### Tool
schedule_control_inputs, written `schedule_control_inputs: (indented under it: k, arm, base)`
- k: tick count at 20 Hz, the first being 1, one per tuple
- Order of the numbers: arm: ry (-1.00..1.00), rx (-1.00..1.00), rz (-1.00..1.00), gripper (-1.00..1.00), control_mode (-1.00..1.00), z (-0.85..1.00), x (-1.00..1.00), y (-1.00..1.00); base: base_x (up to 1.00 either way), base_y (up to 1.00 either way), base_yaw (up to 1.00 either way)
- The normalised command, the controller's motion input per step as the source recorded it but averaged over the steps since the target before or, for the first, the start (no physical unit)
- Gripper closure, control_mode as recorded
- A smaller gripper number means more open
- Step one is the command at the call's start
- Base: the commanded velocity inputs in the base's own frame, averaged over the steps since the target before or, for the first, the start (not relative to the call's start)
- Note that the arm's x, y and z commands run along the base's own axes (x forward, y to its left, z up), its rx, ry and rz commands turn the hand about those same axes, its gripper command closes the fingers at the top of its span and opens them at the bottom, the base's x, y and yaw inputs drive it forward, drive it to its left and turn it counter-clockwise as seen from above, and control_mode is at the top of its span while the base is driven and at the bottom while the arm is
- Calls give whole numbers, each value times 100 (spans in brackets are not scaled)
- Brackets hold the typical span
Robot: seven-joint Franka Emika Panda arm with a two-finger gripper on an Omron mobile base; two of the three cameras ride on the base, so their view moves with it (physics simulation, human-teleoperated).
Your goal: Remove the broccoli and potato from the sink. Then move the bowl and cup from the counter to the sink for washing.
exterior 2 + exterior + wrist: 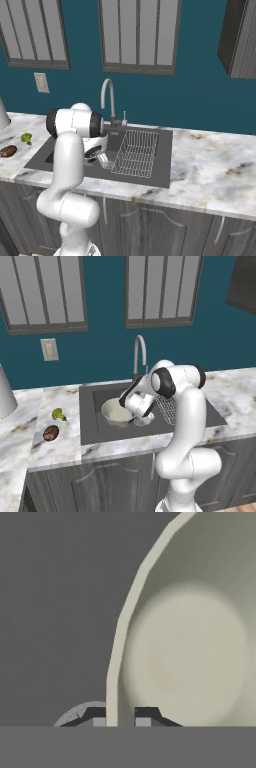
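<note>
Tool (120, 714) clamped on the bowl (117, 412) rim, one fingertip (145, 714) inside, the other outside. Bowl sits low in the sink (92, 428), frame centre of left base view. Broccoli (59, 414) and potato (50, 433) lie on the worktop (55, 453) at left, just beside the sink, potato nearer the front edge.

Marble surface (235, 388) runs around recessed sink (95, 431). Broccoli (59, 414) and potato (50, 432) lie on surface, well apart from jaws, beyond sink's rim on bowl's far side. Potato near front edge, broccoli just behind it, seemingly not touching. Pale object (5, 393) at surface's far end, cropped, unclear.
</note>
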Motion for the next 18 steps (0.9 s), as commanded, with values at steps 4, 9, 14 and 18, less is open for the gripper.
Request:
schedule_control_inputs:
  k: [4, 9, 14, 18]
  arm:
    - [-1, 0, 1, 100, -100, -4, 3, 13]
    - [0, -1, 0, 100, -100, -6, 1, 15]
    - [0, -6, 0, -100, -100, -6, 0, 8]
    - [0, -3, 0, -100, -100, 2, 0, 4]
  base:
    - [0, 0, 0]
    - [0, 0, 0]
    - [0, 0, 0]
    - [0, 0, 0]
